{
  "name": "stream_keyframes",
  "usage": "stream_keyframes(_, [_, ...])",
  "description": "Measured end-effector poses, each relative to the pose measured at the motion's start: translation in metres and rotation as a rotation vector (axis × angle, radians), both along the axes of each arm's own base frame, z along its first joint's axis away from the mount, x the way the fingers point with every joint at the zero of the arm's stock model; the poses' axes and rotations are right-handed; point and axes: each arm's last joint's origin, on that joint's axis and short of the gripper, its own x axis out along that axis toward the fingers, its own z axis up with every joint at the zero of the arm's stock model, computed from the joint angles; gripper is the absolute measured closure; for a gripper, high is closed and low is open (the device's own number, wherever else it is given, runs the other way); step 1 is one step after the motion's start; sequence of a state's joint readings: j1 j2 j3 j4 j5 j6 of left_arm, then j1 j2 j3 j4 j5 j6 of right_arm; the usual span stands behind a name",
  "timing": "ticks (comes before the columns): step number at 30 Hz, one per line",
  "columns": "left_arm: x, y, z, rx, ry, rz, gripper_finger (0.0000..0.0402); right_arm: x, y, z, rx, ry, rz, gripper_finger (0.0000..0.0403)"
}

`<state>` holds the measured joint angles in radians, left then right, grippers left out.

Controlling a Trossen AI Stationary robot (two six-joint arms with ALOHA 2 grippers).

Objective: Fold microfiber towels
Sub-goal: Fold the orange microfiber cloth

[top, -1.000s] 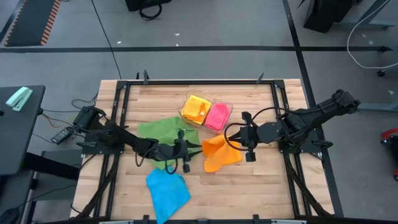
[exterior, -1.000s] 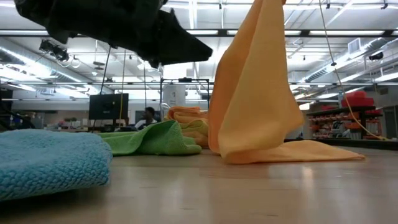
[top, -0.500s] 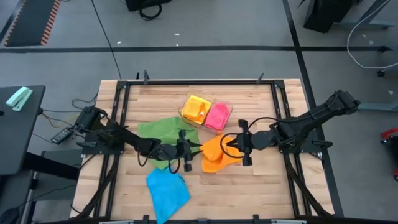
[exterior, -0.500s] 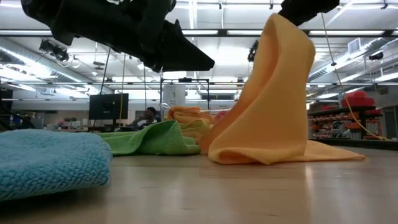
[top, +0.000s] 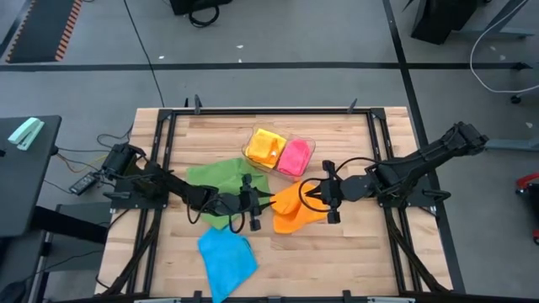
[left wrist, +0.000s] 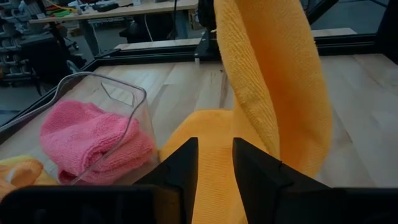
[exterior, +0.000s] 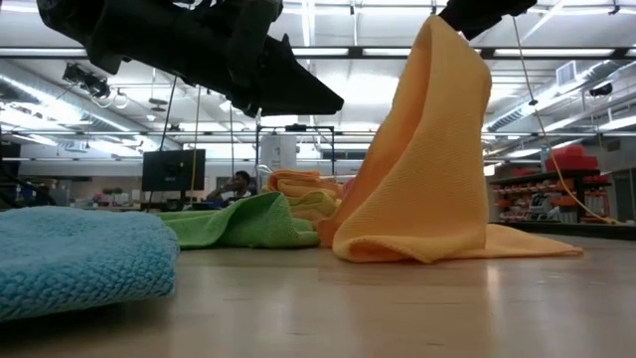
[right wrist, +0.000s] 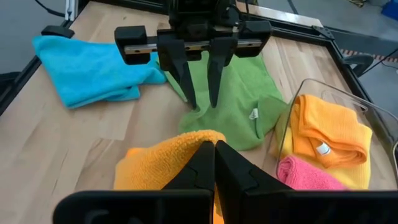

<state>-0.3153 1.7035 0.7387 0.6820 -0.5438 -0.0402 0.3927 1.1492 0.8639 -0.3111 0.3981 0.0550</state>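
An orange towel [top: 293,210] stands half raised in the table's middle, its top in my right gripper [top: 308,197], which is shut on it. My left gripper [top: 266,200] hovers open just left of it, fingers level and pointed at the orange cloth [left wrist: 273,93]; nothing is between them. A green towel [top: 221,178] lies crumpled under the left arm. A blue towel [top: 227,259] lies near the front edge. A yellow-orange towel [top: 266,146] and a pink towel [top: 295,156] sit folded in a clear tray [top: 310,145]. My right gripper pinches the orange towel's raised top edge [right wrist: 198,138] between its two shut fingers, coming slanting down from the table's right. Whether it has one layer or several does not show. The cloth hangs slack below the fingers, its lower part [exterior: 417,244] folded on the table.
A black metal frame [top: 269,111] runs around the wooden tabletop. The tray stands close behind the orange towel. Bare wood lies at the front right [top: 337,261] and far left [top: 202,135].
My right gripper has sunk, still shut on the orange towel. The towel's top has come down with it, and its lower part has bulged into a rounded fold on the table.
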Motion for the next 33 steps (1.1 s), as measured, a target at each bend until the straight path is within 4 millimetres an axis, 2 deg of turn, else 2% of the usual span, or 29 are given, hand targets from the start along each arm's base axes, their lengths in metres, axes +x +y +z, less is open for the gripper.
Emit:
stream_keyframes(12, [-0.0001, 0.0002, -0.0002, 0.004, 0.004, 0.0, 0.0294, 0.0, 0.0001, 0.0, 0.014, -0.001, -0.008, 0.0393])
stream_keyframes(19, [-0.0002, 0.0002, -0.0002, 0.075, 0.023, -0.018, 0.0294, -0.0001, 0.0001, 0.0, 0.014, -0.001, -0.008, 0.0393])
stream_keyframes(33, [-0.0003, 0.0002, -0.0003, 0.051, 0.018, -0.011, 0.0294, -0.0001, 0.0001, -0.0001, 0.004, 0.001, -0.003, 0.0393])
